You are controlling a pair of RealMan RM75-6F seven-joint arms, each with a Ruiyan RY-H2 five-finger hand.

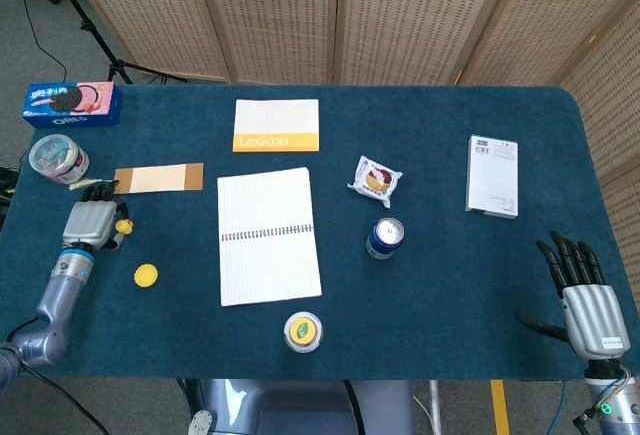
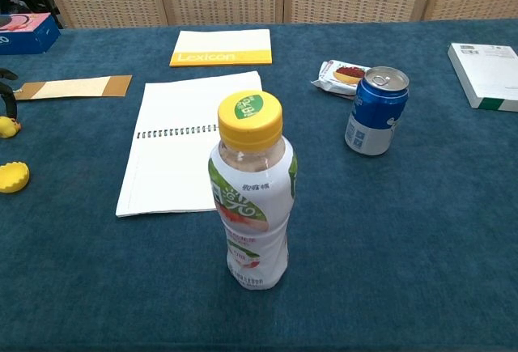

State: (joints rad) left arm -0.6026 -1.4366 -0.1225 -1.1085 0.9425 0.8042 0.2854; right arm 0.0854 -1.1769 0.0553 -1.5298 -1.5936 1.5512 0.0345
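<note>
- While the left hand [image 1: 90, 220] sits far to the left of the notebook [image 1: 268, 235], what is its status?
- It rests low on the table [image 1: 440, 175] with its fingers bent downward. A small yellow toy [image 1: 124, 225] lies touching its notebook side. Whether the fingers pinch the toy or only touch it cannot be told from either view.
- Where is the toy relative to the notebook?
- Well to the left of it, about level with the spiral binding. A yellow cap [image 1: 146, 274] lies near the toy, toward the front edge and apart from the hand.
- Status of the right hand [image 1: 583, 290]?
- It is far to the right of the notebook at the front corner, fingers spread wide, holding nothing.
- How far along is the work?
- Judged early. The hand has reached the toy, but the toy appears to sit on the table surface, not lifted. A confirmed grasp and any lift or transfer remain. The can [image 1: 384, 237], right of the notebook, and the bottle [image 2: 251, 198], in front of it, stand upright, well apart from both hands.
</note>
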